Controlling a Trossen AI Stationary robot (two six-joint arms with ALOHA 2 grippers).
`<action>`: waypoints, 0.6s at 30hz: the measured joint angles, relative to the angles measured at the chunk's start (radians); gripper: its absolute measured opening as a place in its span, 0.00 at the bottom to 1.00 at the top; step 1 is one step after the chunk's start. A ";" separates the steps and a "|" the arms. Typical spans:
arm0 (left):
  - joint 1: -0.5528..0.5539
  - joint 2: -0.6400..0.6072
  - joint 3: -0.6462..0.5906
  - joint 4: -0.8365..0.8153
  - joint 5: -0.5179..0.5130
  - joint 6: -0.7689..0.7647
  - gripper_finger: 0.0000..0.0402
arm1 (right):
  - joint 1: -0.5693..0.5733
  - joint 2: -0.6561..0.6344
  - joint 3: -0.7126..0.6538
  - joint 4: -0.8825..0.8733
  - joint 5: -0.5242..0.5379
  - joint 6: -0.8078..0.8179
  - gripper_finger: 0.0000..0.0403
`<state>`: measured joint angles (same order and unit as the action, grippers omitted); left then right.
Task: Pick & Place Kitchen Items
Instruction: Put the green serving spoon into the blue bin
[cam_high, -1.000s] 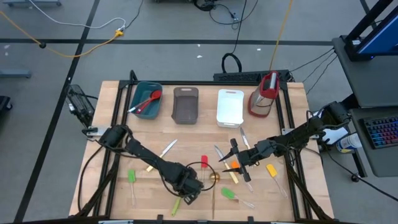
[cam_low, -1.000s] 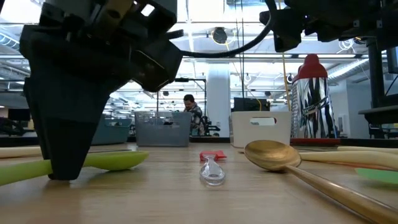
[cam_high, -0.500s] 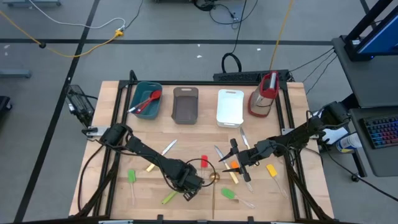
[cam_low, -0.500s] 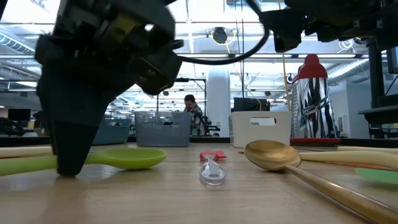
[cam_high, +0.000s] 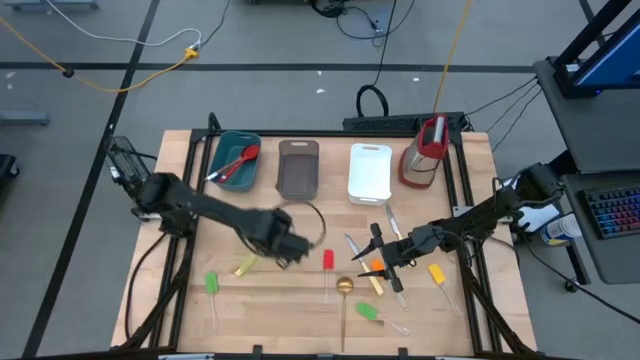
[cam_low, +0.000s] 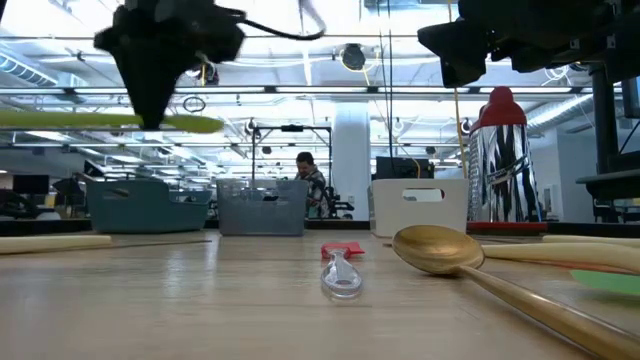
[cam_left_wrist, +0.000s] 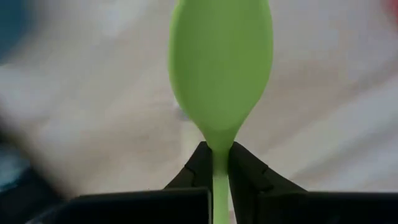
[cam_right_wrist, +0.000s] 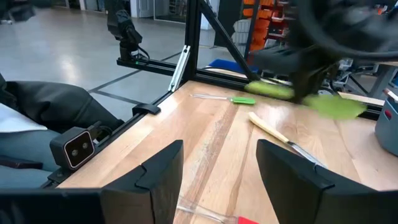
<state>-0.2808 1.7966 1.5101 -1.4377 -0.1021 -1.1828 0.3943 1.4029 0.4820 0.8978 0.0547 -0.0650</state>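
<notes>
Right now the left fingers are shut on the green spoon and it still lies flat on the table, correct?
Not quite. The left gripper is shut on the green spoon, but the spoon is lifted clear of the table, not lying on it. The low view shows it held in the air.

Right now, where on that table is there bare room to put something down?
Bare wood lies along the left edge, beside the green spatula, and near the back right corner by the jug. It is crowded around the right gripper.
</notes>
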 joint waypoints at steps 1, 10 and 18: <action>0.019 -0.018 -0.001 -0.029 -0.025 0.000 0.03 | 0.000 0.000 0.000 0.001 0.000 0.000 0.49; 0.230 -0.166 0.001 -0.133 -0.132 0.102 0.05 | 0.000 0.000 0.000 0.001 0.000 0.000 0.49; 0.419 -0.179 0.001 -0.131 -0.140 0.288 0.05 | 0.000 0.000 0.000 0.002 0.000 0.000 0.49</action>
<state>0.1385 1.6175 1.5116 -1.5688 -0.2417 -0.8944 0.3944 1.4029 0.4820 0.8993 0.0549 -0.0650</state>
